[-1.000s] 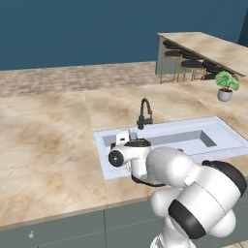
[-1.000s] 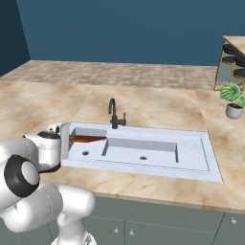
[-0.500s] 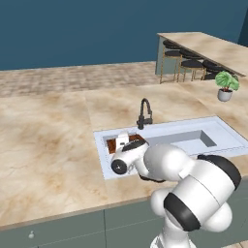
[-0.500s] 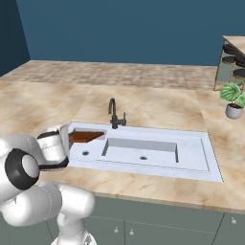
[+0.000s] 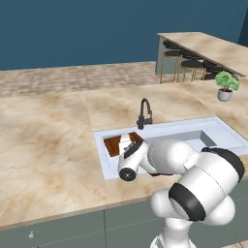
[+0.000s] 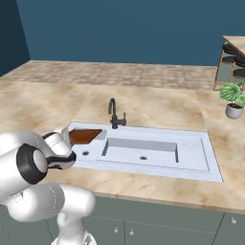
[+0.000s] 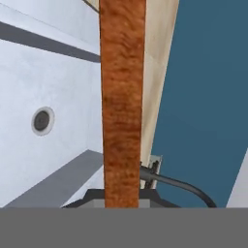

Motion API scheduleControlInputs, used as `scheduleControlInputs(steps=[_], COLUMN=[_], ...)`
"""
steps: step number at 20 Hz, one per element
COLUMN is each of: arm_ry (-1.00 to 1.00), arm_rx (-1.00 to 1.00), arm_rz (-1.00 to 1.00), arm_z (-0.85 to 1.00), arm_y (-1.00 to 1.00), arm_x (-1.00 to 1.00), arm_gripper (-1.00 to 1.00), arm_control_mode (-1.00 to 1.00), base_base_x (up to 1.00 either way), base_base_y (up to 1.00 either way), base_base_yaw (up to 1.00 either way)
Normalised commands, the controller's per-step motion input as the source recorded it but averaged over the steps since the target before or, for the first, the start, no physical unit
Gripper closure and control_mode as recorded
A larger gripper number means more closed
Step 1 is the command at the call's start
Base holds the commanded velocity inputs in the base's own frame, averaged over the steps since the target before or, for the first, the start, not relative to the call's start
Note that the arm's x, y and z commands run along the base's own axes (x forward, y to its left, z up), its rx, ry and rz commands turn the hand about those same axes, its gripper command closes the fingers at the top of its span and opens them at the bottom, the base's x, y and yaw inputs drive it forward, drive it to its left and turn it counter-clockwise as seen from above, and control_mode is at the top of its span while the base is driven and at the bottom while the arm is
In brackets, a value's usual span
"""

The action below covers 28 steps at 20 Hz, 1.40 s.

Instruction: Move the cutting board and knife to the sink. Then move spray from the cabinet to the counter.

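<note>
My gripper is shut on the cutting board, whose reddish-brown edge runs straight up the hand view. The board hangs over the left end of the sink, partly covered by my white hand. In the hand view the sink's pale floor with a round drain lies left of the board, and the dark faucet curves off to the right. The faucet stands at the sink's back rim. The beige counter surrounds the sink. Knife and spray are out of view.
A potted plant stands on the counter to the far right. Behind it a raised bar top has dark stools under it. Grey-green cabinet fronts run below the counter's front edge.
My hand has swung lower, toward the sink's front rim, and more of the board now shows over the sink's left end. The grip on the board has not changed.
</note>
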Motion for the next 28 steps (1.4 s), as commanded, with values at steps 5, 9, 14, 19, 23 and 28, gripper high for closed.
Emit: scheduleControlInputs(steps=[5,9,14,19,23,28], arm_ry=[0.0,0.0,0.0,0.0,0.0,0.0], arm_rx=[0.0,0.0,0.0,0.0,0.0,0.0], arm_rz=[0.05,0.01,0.0,0.0,0.0,0.0], arm_z=[-0.08,-0.04,0.0,0.0,0.0,0.0], arm_y=[0.0,-0.01,-0.01,0.0,0.0,0.0], arm_x=[-0.04,-0.05,-0.1,-0.04,0.0,0.0], arm_gripper=[1.0,1.0,1.0,1.0,1.0,1.0], arm_control_mode=[-1.0,-1.0,-1.0,-1.0,-1.0,-1.0], base_base_x=[0.0,0.0,0.0,0.0,0.0,0.0], base_base_y=[0.0,0.0,0.0,0.0,0.0,0.0], base_base_yaw=[0.0,0.0,0.0,0.0,0.0,0.0])
